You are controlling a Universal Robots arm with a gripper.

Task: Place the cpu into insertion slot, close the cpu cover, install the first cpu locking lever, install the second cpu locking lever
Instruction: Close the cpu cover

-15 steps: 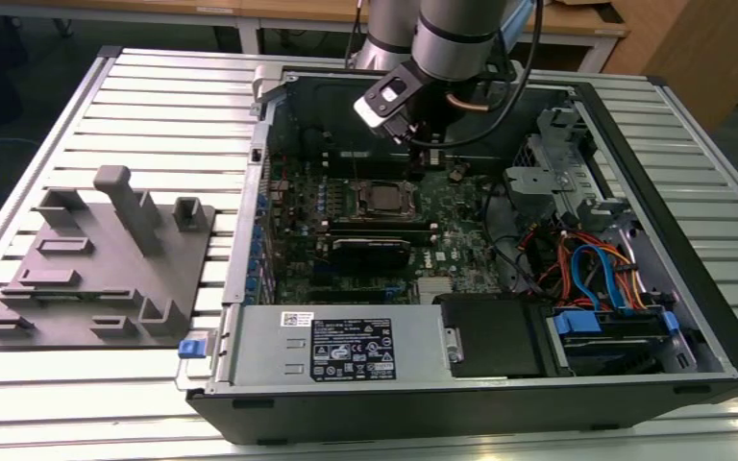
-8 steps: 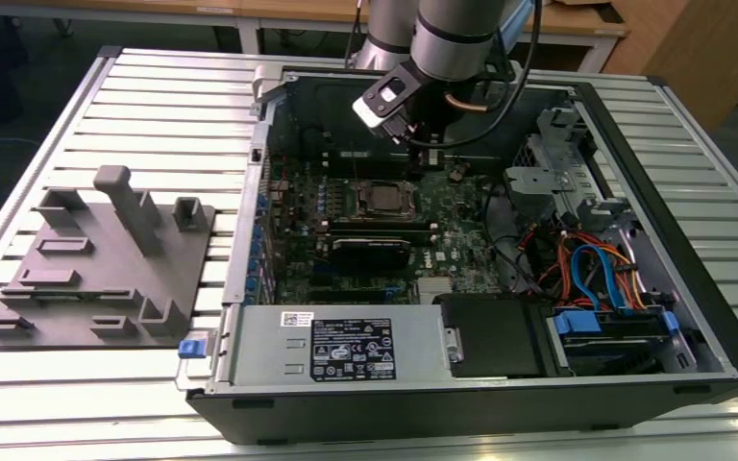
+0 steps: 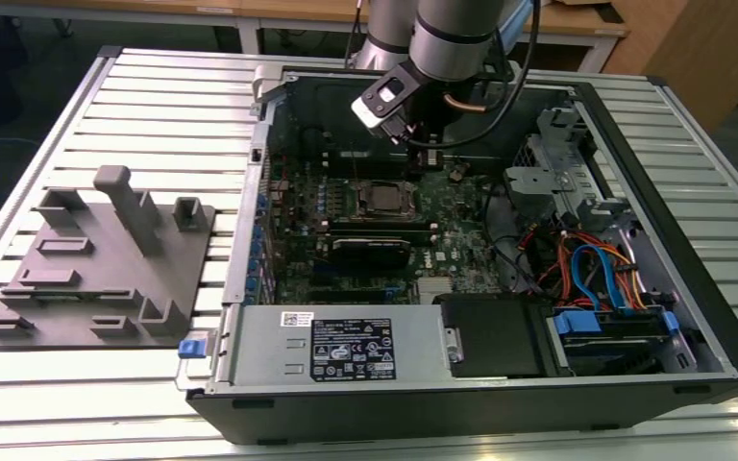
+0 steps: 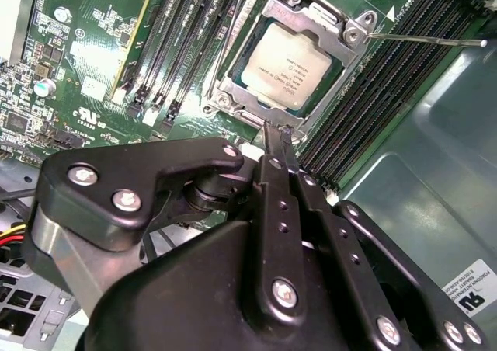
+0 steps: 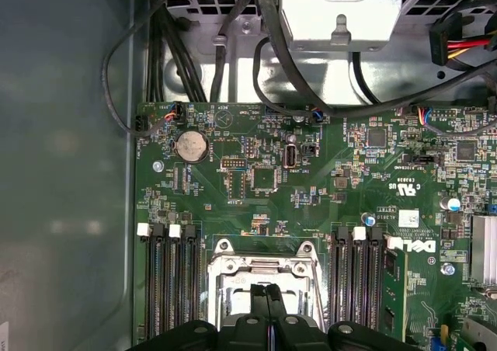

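The cpu [image 4: 289, 65] is seated under the cpu cover [image 4: 322, 19]; jaws of the gripper [image 4: 277, 136] are pressed together, empty. The thin, springy locking lever [image 4: 423, 39] (likely slippery) is judged best hooked near its tip

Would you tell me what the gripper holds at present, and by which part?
Nothing visible: the gripper has its fingers shut together, tips at the edge of the cpu cover, which lies over the cpu.

Count log: I see one cpu [image 4: 286, 65], one insertion slot [image 4: 330, 87], one cpu cover [image 4: 309, 19] and two lever wires [image 4: 423, 38]. Memory slots [image 5: 172, 289]: two banks of four. One coin cell [image 5: 189, 144]. One computer case [image 3: 472, 403], one grey fixture plate [image 3: 87, 279]. My gripper [image 4: 276, 137]: one, with two fingers.
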